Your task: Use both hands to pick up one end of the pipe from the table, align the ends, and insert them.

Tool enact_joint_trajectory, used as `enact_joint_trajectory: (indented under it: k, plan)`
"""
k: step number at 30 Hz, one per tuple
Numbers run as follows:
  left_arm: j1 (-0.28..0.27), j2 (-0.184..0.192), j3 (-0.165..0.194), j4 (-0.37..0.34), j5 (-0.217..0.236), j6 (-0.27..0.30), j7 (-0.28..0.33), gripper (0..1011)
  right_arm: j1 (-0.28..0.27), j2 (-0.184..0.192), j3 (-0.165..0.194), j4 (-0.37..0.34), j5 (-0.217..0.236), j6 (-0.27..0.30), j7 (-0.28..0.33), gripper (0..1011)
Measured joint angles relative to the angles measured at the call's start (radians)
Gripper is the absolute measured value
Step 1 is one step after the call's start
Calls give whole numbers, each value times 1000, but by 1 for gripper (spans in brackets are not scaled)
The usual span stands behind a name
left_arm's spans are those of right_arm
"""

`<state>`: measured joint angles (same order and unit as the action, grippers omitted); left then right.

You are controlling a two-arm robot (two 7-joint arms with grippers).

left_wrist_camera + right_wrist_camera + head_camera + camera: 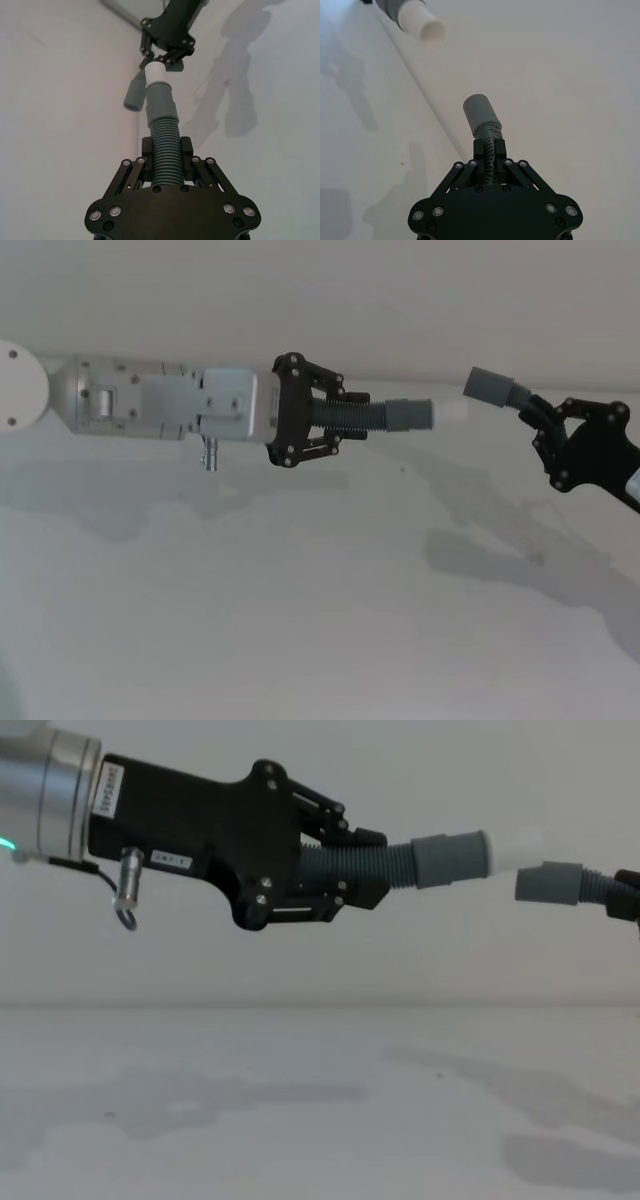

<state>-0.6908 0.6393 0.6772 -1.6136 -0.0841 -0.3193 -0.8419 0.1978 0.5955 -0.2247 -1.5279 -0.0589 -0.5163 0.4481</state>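
Observation:
Both pipe pieces hang in the air above the white table (pixel 300 600). My left gripper (pixel 352 417) (pixel 360 870) (pixel 167 155) is shut on the straight ribbed pipe (pixel 365 418) (pixel 165 142). That piece's grey cuff (pixel 408 415) (pixel 450 858) and white tip (pixel 448 411) (pixel 515 850) (pixel 422 25) point right. My right gripper (pixel 530 412) (pixel 490 150) is shut on the other pipe piece, whose cuff (pixel 490 386) (pixel 550 882) (pixel 480 112) (pixel 134 95) points left. The two ends are close but apart and offset, not lined up.
A pale grey wall (pixel 320 290) rises behind the table's far edge. Shadows of both arms fall on the table (pixel 300 1100) beneath them.

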Motion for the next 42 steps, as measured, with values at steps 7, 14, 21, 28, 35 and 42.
enact_joint_trajectory:
  k: [7, 14, 21, 28, 35, 42]
  plan:
    - [-26, 15, 14, -14, 21, -59, -31, 316, -11, 22, 27, 25, 32, -55, 3, 125]
    - [-41, 24, 21, -21, 32, -91, -48, 316, -53, 66, 92, 47, 75, -133, -2, 124]
    - [-49, 29, 25, -26, 39, -110, -58, 316, -112, 109, 151, 47, 110, -202, -8, 124]
    - [-55, 32, 28, -28, 42, -122, -65, 316, -160, 148, 173, 29, 152, -261, 15, 124]
    - [-57, 33, 29, -30, 45, -128, -67, 316, -184, 171, 157, -3, 194, -290, 58, 123]
    - [-59, 34, 30, -31, 46, -132, -69, 316, -191, 180, 119, -42, 224, -274, 99, 123]
